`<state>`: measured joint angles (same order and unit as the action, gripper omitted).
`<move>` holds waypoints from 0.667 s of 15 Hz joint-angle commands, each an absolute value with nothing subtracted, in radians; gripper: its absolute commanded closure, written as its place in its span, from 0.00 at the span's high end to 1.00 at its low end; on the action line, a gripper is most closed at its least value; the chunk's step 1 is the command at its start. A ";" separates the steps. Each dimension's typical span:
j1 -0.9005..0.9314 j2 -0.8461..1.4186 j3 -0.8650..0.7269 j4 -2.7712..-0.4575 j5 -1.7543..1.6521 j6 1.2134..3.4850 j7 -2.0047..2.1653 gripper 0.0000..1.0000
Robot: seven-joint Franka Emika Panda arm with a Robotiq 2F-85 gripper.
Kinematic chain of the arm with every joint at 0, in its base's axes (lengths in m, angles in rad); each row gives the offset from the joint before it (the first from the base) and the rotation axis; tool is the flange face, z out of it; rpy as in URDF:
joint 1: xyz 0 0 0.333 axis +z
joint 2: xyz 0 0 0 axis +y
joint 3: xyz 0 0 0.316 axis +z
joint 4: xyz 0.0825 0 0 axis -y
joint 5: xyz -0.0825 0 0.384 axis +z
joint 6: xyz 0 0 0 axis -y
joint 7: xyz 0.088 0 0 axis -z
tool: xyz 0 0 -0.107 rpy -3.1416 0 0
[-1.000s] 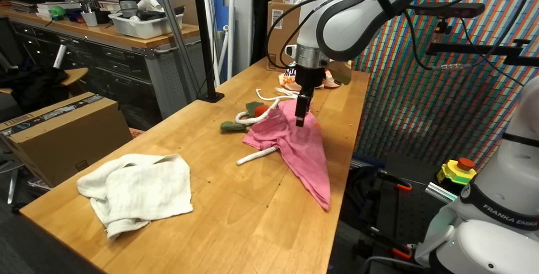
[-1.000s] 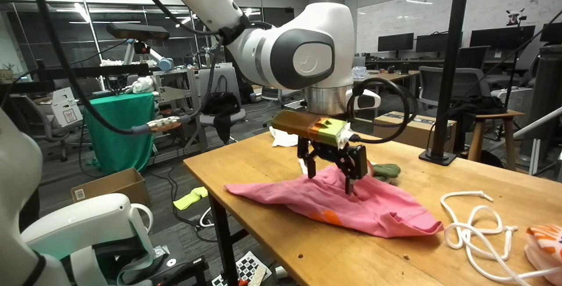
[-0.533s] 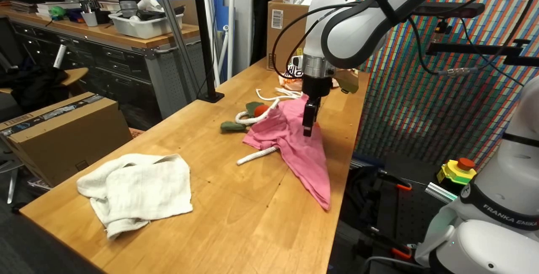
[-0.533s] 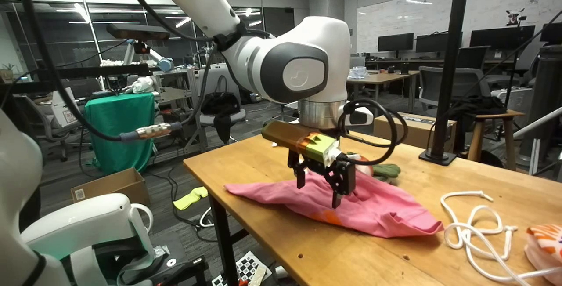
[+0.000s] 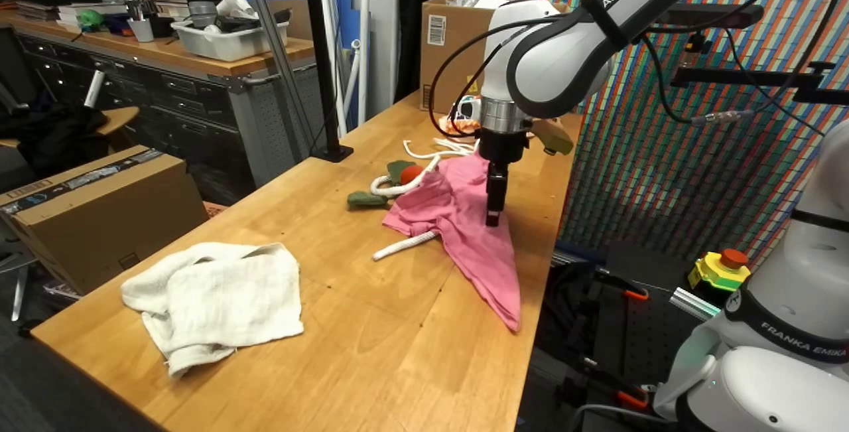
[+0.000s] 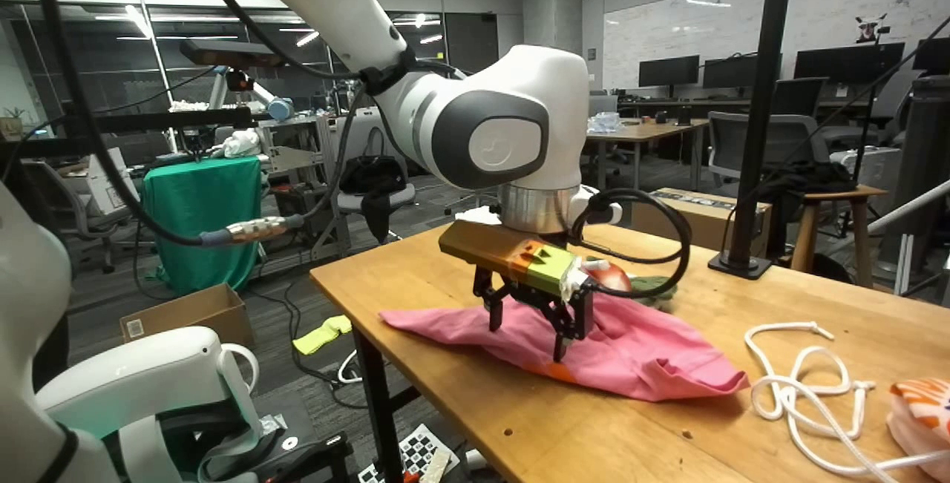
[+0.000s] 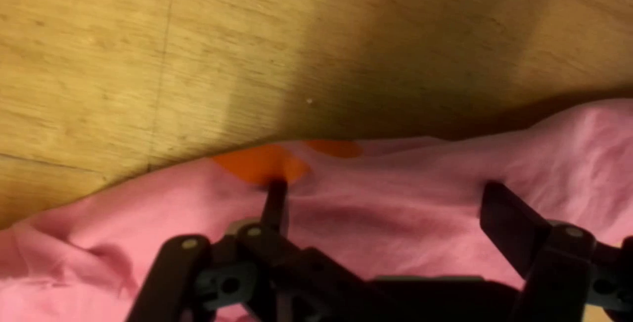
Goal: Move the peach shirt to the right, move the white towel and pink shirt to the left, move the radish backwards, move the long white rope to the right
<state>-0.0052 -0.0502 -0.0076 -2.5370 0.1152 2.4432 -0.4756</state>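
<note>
The pink shirt (image 5: 464,219) lies crumpled near the table edge on the robot's side. Right over it my gripper (image 7: 386,187) points down, jaws wide apart, nothing between them; whether the fingertips touch cloth I cannot tell. An orange patch (image 7: 262,161) is by one fingertip. The radish (image 5: 410,174) shows partly beside the shirt. A thick white rope (image 5: 404,244) sticks out from under the shirt and loops by the radish. Looped white cord (image 6: 816,394) also lies between the pink shirt and the peach shirt (image 6: 920,431). The white towel (image 5: 225,299) is spread at the near end.
A green leafy piece (image 5: 367,200) lies beside the shirt. A black post (image 6: 746,134) stands at the table's side. A large cardboard box (image 5: 444,54) is at the far end. The wooden table (image 5: 371,326) drops off close to the pink shirt.
My gripper has come down and shifted toward the table edge on the robot's side, over the pink shirt. Its jaws have stayed open. The cloths, rope and radish have not moved.
</note>
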 commanded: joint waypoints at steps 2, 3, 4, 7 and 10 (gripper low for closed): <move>0.015 -0.053 -0.014 -2.560 0.226 2.472 -0.692 1.00; 0.015 -0.052 -0.013 -2.565 0.236 2.482 -0.719 1.00; 0.015 -0.050 -0.013 -2.569 0.243 2.486 -0.742 1.00; 0.015 -0.036 -0.010 -2.581 0.259 2.527 -0.792 1.00; 0.014 -0.011 -0.004 -2.595 0.253 2.590 -0.797 1.00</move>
<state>0.0047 -0.0272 -0.0065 -2.5697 0.2283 2.5101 -0.7631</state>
